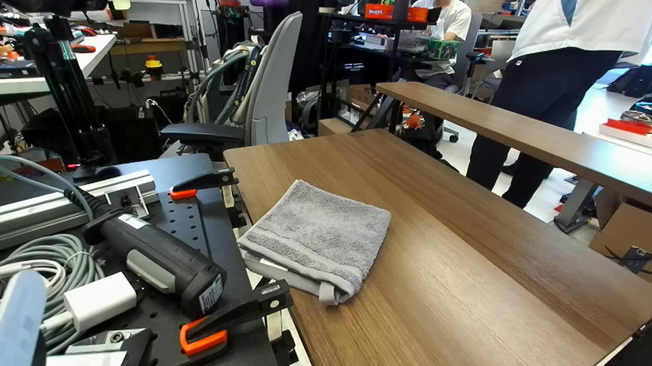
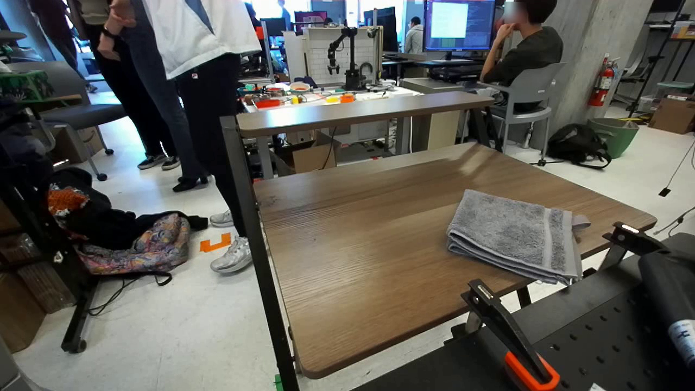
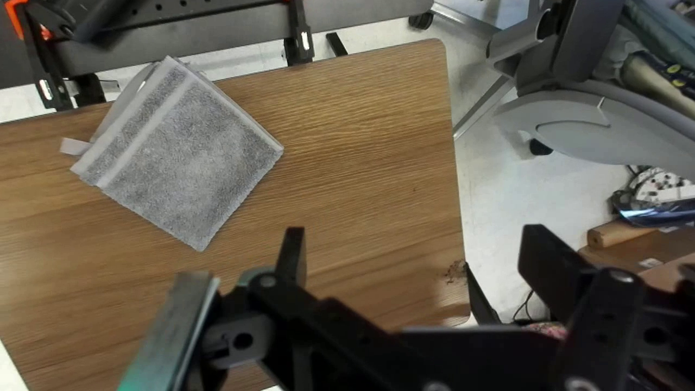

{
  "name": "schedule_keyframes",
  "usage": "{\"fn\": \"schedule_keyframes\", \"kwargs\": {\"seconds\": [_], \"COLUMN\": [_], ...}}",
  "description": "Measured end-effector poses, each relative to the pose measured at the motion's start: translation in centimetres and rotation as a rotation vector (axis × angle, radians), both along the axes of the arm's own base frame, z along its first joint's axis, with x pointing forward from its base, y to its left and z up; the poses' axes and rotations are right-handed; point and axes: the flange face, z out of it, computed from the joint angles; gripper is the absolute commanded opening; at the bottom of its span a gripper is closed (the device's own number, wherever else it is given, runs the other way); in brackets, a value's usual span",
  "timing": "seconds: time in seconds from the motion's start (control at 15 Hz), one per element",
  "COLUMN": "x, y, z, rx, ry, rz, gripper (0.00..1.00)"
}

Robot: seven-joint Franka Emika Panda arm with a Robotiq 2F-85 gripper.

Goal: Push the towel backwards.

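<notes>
The towel is a grey folded cloth lying flat on the brown wooden table. It shows in both exterior views (image 1: 324, 232) (image 2: 510, 231) and at the upper left of the wrist view (image 3: 190, 155). One of its corners sticks out past the table edge that faces the black platform. My gripper (image 3: 415, 233) shows only in the wrist view, at the bottom. Its two black fingers are wide apart with nothing between them. The gripper is above the table (image 3: 353, 163), apart from the towel, which lies up and to the left of the fingers in that view.
The black perforated platform (image 1: 189, 221) runs along the table's edge, with clamps (image 1: 260, 306) (image 2: 488, 298) reaching towards the towel's side. A raised wooden shelf (image 1: 526, 131) stands along the opposite side. A black post (image 2: 250, 217) stands at one table end, a grey chair (image 1: 275, 93) beyond another.
</notes>
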Motion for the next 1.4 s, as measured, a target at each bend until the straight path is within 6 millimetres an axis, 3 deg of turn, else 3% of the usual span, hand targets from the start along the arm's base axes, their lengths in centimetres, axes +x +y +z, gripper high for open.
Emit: {"fn": "schedule_keyframes", "kwargs": {"seconds": [0.27, 0.53, 1.07, 1.4], "x": [1.5, 1.8, -0.2, -1.0], "y": [-1.6, -3.7, -8.0, -9.2], "z": [-6.4, -12.9, -24.8, -30.5], "rx": [-0.019, -0.045, -0.15, -0.186], "ry": [-0.017, -0.019, -0.007, 0.01], "rz": [-0.065, -0.126, -0.169, -0.179], "gripper": [1.0, 1.0, 1.0, 1.0]}}
